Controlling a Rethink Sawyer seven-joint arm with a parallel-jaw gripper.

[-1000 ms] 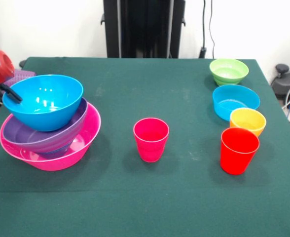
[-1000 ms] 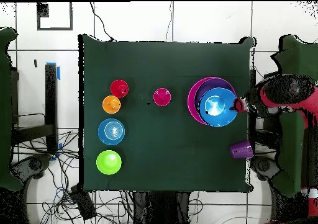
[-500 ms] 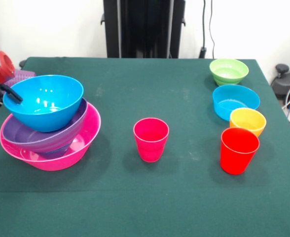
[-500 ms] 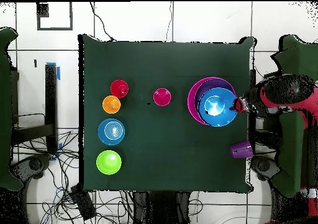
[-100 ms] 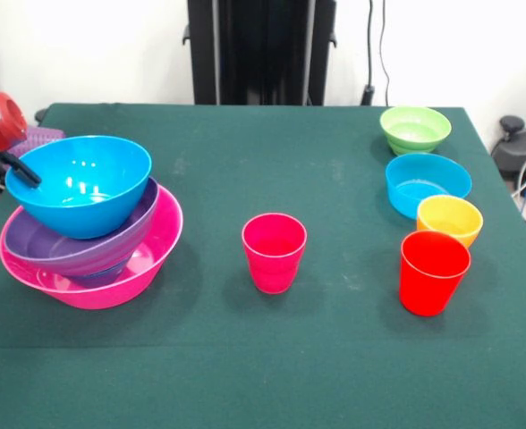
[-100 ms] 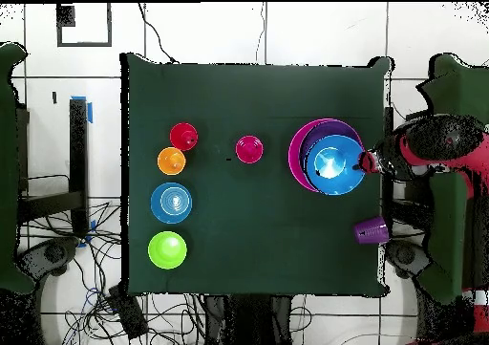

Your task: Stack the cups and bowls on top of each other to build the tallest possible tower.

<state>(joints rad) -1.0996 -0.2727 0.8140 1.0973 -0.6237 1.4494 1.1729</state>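
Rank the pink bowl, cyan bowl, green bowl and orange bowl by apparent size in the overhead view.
Largest to smallest:
1. pink bowl
2. cyan bowl and green bowl, too alike to separate
3. orange bowl

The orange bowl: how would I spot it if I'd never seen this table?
In the front view, find the row of four items down the green table's right side. The orange bowl is third from the far end, touching the red cup, and smaller than the cyan bowl.

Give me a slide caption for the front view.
Gripper at the rim of the blue bowl topping the purple and pink bowls; loose cups and bowls wait.
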